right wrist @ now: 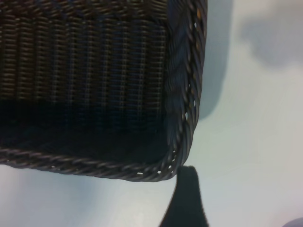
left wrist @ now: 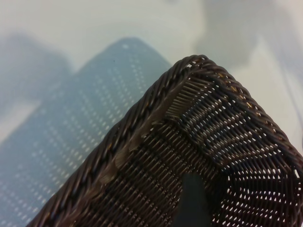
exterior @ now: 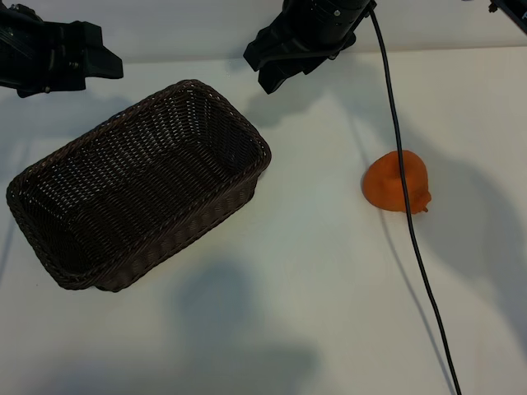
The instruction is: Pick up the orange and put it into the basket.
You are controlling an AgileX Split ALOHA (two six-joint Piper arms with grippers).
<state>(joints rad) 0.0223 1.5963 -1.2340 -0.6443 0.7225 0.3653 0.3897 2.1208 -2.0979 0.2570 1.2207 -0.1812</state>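
The orange (exterior: 395,183) lies on the white table at the right, lumpy, with a small stem nub, and nothing grips it. The dark brown wicker basket (exterior: 247,123) sits slanted at left centre and holds nothing. My left gripper (exterior: 103,66) hangs open above the table's far left, beyond the basket; one dark finger (left wrist: 191,203) shows over the basket's corner (left wrist: 142,127). My right gripper (exterior: 257,70) hangs open at the far centre, just past the basket's far corner and well away from the orange. One of its fingers (right wrist: 187,203) shows beside the basket's rim (right wrist: 94,168).
A black cable (exterior: 416,247) runs down from the right arm, crosses over the orange and goes on to the table's front edge. The white table (exterior: 313,271) shows bare between the basket and the orange.
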